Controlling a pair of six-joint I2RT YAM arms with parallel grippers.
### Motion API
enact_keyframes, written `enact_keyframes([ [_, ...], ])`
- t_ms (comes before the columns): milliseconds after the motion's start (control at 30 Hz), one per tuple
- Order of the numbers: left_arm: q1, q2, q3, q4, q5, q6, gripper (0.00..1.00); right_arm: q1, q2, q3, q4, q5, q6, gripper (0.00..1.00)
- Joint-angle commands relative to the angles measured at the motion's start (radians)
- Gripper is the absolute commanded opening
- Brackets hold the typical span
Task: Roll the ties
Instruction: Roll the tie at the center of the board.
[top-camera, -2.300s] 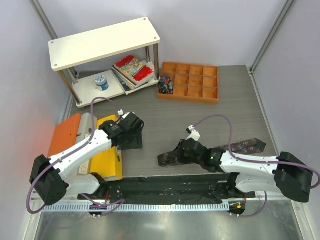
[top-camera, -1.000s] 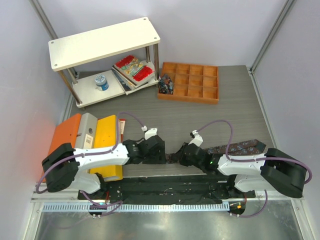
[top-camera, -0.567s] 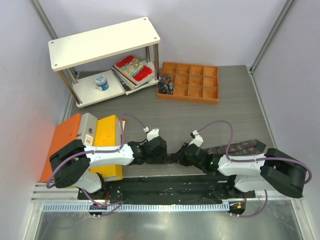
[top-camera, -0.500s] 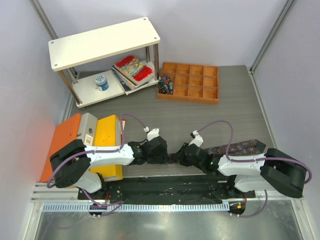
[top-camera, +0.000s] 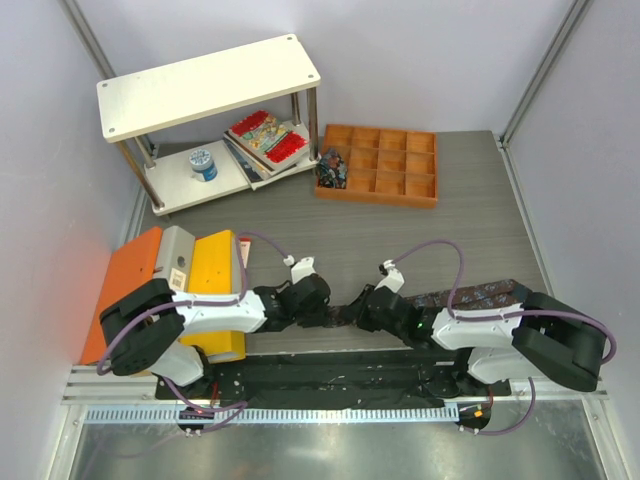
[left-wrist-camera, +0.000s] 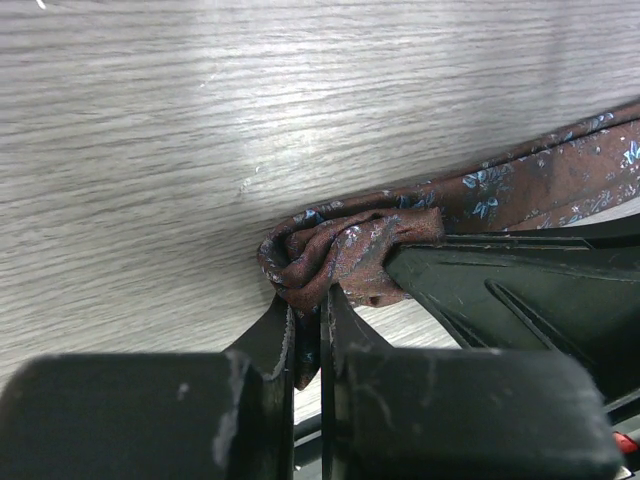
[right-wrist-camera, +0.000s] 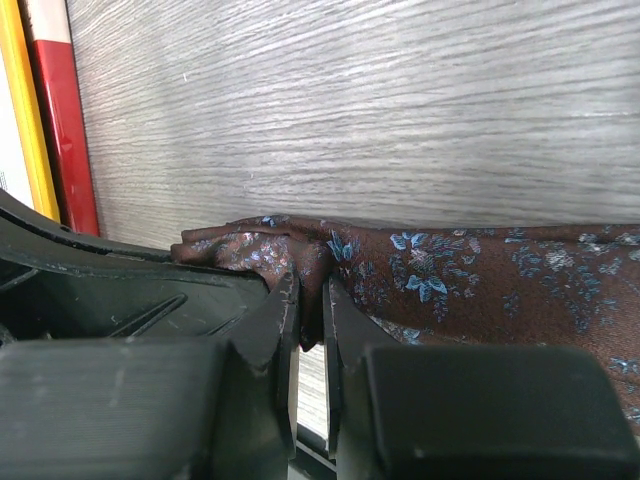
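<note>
A dark brown tie (top-camera: 480, 295) with small blue and reddish flowers lies along the near edge of the table, its wide end at the right. Its left end is bunched into a small fold (left-wrist-camera: 340, 250) between the two arms. My left gripper (top-camera: 322, 308) is shut on that bunched end (left-wrist-camera: 308, 300). My right gripper (top-camera: 368, 310) faces it from the right and is shut on the tie (right-wrist-camera: 470, 280) just beside the fold, pinching a ridge of cloth (right-wrist-camera: 310, 300). Both grippers nearly touch each other.
A white two-level shelf (top-camera: 210, 85) at the back left holds red patterned books (top-camera: 265, 135) and a blue-white tin (top-camera: 203, 163). An orange compartment tray (top-camera: 385, 165) stands at the back. Orange, grey and yellow boxes (top-camera: 190, 275) lie to the left.
My left arm swung from the yellow box toward the middle and lowered onto the tie's end; its jaws then shut on the cloth. The right gripper kept its grip and barely moved.
</note>
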Motion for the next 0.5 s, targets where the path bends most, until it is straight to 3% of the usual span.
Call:
enact_keyframes([
  [0,0.005,-0.012,0.045,-0.174,-0.06,0.033,0.0,-0.003,0.046,0.023,-0.141,0.013,-0.032,0.01],
  [233,0.005,-0.02,0.217,-0.579,-0.181,0.116,0.0,-0.003,-0.023,0.168,-0.338,0.047,-0.072,0.28],
  [467,0.004,0.03,0.369,-0.888,-0.31,0.162,0.0,-0.003,-0.141,0.257,-0.541,0.121,-0.068,0.39],
])
